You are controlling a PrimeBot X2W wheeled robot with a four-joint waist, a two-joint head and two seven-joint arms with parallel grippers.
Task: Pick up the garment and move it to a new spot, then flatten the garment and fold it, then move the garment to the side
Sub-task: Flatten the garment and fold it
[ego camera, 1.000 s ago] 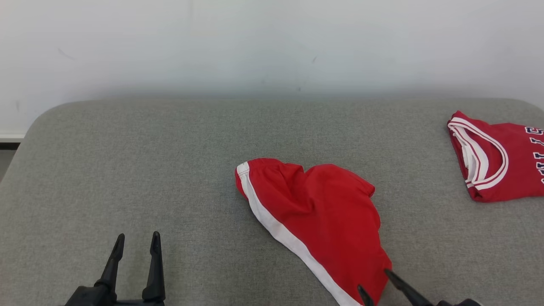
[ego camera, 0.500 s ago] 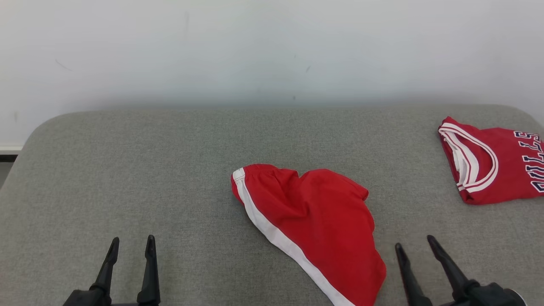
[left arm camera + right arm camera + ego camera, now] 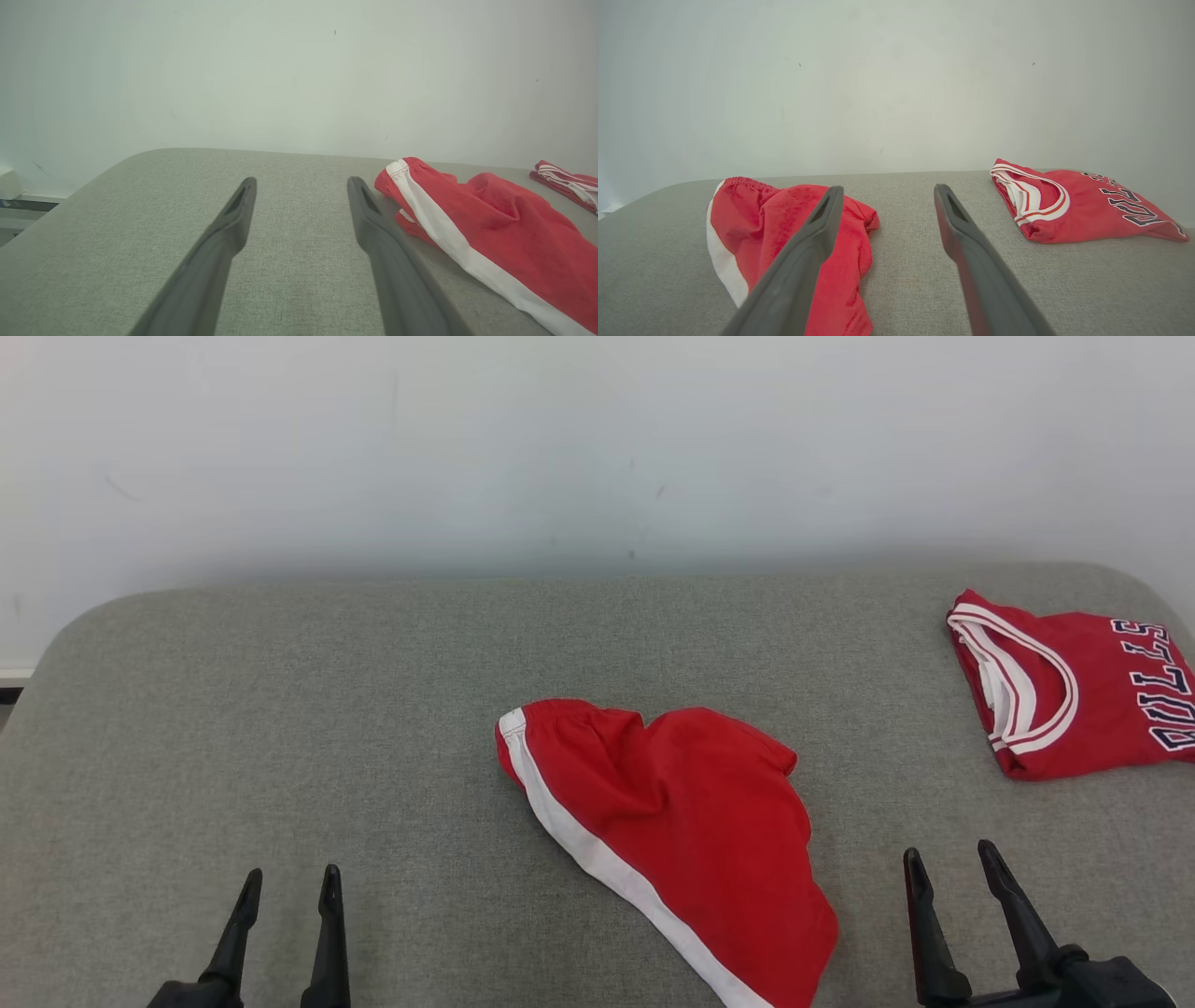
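The garment, red shorts (image 3: 672,821) with a white side stripe, lies crumpled in the middle of the grey padded table (image 3: 280,709). It also shows in the left wrist view (image 3: 504,228) and the right wrist view (image 3: 752,210). My right gripper (image 3: 948,849) stands open just right of the shorts, apart from them, with nothing between its fingers (image 3: 888,189). At the lower left my left gripper (image 3: 290,873) is open and empty, well left of the shorts (image 3: 302,182).
A folded red jersey (image 3: 1083,691) with white trim and dark lettering lies at the table's far right (image 3: 1078,210). A pale wall (image 3: 597,448) runs behind the table. The table's left corner is rounded.
My right gripper has risen from beside the shorts' near right corner and moved right, away from the cloth. The shorts stayed crumpled. The head view shifted slightly.
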